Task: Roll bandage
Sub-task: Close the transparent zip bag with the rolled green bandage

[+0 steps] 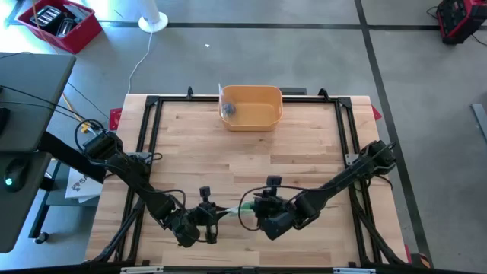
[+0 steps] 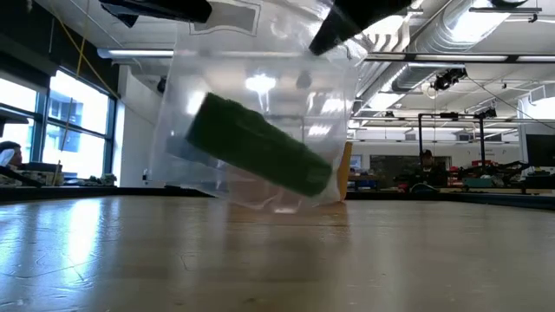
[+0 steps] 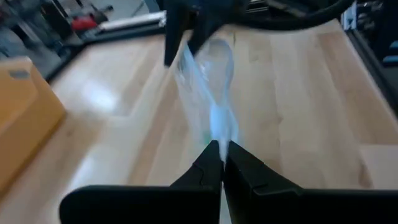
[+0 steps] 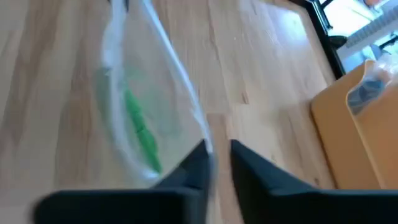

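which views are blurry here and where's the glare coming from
Low view: the clear bag and the green bandage inside it sit close and soft, with ceiling lights glinting off the plastic. Left wrist view: the bag is motion-smeared above the shut left tool. Right wrist view: bag and right tool are both smeared. High view: sharp, evenly lit, the yellow bin crisp.

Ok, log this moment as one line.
left gripper: shut on clear plastic bag | right gripper: at bag's other edge, grip unclear | green bandage roll: inside bag | bag: above wooden table
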`<action>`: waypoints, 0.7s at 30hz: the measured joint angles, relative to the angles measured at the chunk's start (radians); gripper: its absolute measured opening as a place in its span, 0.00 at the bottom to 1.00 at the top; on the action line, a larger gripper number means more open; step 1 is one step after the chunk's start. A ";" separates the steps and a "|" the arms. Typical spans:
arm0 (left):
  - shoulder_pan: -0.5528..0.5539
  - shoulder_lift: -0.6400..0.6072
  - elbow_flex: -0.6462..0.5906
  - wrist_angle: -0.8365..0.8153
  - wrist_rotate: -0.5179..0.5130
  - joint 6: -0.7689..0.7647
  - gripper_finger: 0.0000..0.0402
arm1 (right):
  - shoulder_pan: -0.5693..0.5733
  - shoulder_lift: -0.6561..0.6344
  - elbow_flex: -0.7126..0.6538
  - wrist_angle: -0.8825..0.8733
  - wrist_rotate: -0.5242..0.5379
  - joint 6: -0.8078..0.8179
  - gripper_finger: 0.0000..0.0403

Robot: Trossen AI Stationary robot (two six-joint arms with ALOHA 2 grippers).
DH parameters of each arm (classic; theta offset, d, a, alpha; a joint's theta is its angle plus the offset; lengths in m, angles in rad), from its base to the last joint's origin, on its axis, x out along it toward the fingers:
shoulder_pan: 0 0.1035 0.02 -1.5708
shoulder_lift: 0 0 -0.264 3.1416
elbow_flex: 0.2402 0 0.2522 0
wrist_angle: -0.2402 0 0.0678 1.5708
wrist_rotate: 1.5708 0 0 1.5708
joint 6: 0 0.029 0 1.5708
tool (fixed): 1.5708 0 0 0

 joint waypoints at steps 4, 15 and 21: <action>0.024 -0.004 0.001 0.004 0.065 -0.084 0.00 | 0.003 0.000 0.043 -0.024 0.015 -0.101 0.03; 0.068 -0.004 0.001 -0.077 0.091 -0.188 0.00 | -0.005 -0.001 0.161 -0.035 -0.143 -0.174 0.11; 0.062 -0.004 0.001 -0.081 0.097 -0.187 0.00 | -0.008 -0.003 0.113 0.126 -0.171 -0.195 0.30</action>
